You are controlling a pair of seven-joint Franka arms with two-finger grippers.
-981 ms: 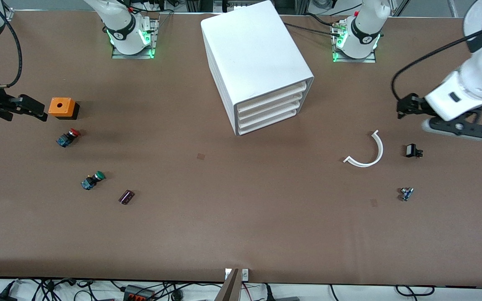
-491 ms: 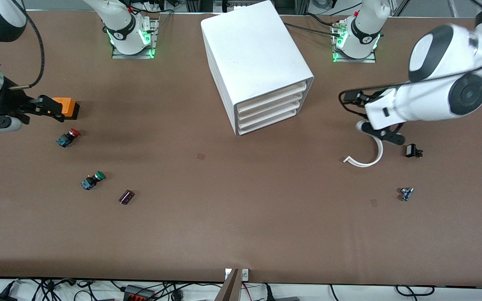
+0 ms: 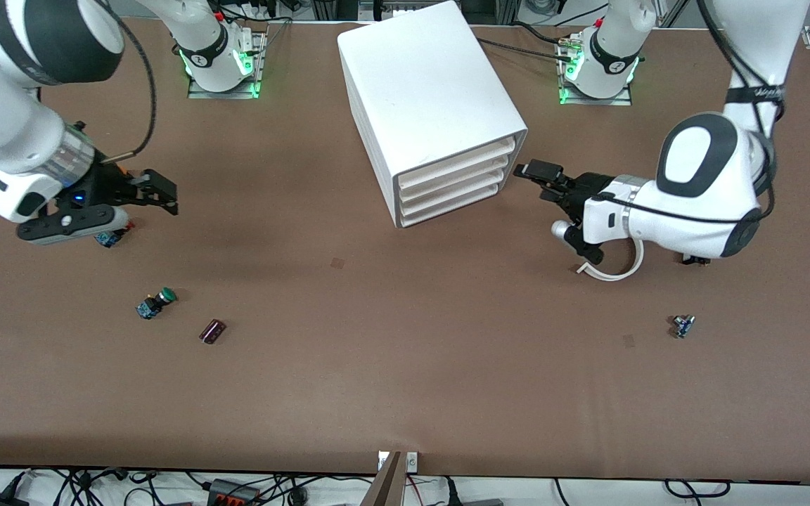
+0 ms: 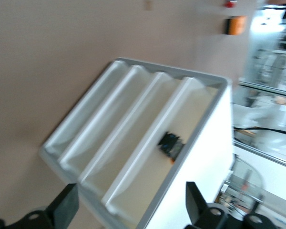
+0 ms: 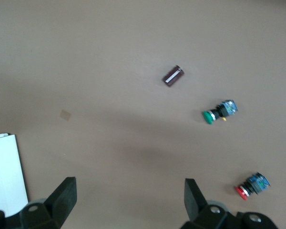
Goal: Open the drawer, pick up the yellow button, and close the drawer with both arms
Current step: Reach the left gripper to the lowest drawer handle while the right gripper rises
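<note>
You had a matte brown surface [image 3: 405,379] before you, smooth apart from faint creases, and on it the cabinet [image 3: 427,98], a big glossy white plastic box with rounded corners. Its four shallow tray drawers were alike; the drawer [image 3: 458,162], uppermost of them, sat flush with the rest. Through the left wrist view you could make out the button [image 4: 170,145] lying in that top tray as a small dark body with a speck of orange.

Your left pincer [image 3: 542,177] hung just in front of the cabinet's drawer fronts, fingers spread wide. Your right pincer [image 3: 155,193] was well apart from the cabinet, toward the right arm's end, also wide open and holding nothing.

A curved white plastic strip [image 3: 616,270] lay near the cabinet's front, partly under the left arm.
</note>
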